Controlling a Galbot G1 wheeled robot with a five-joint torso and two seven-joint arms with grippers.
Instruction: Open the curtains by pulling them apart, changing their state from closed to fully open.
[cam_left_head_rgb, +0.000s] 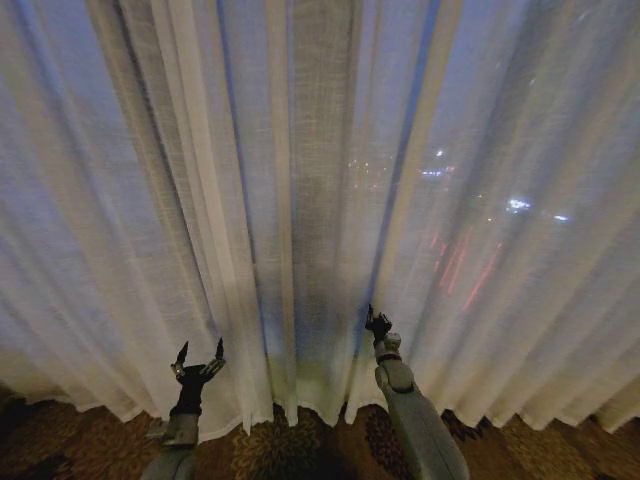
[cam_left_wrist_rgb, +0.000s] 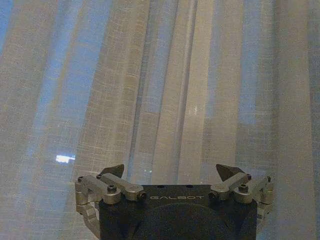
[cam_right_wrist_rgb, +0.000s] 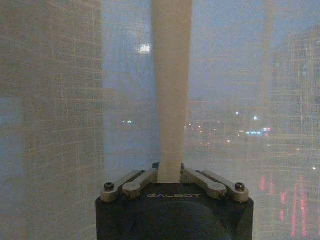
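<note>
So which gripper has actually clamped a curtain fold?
The right gripper, shut on a pleat of the curtains. The left gripper is open, holding nothing.

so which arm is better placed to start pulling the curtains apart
Likely the right. The right tool is already shut on a fold of the sheer curtains near the middle seam, ready to pull sideways. The left tool is open in front of the fabric, gripping nothing.
</note>
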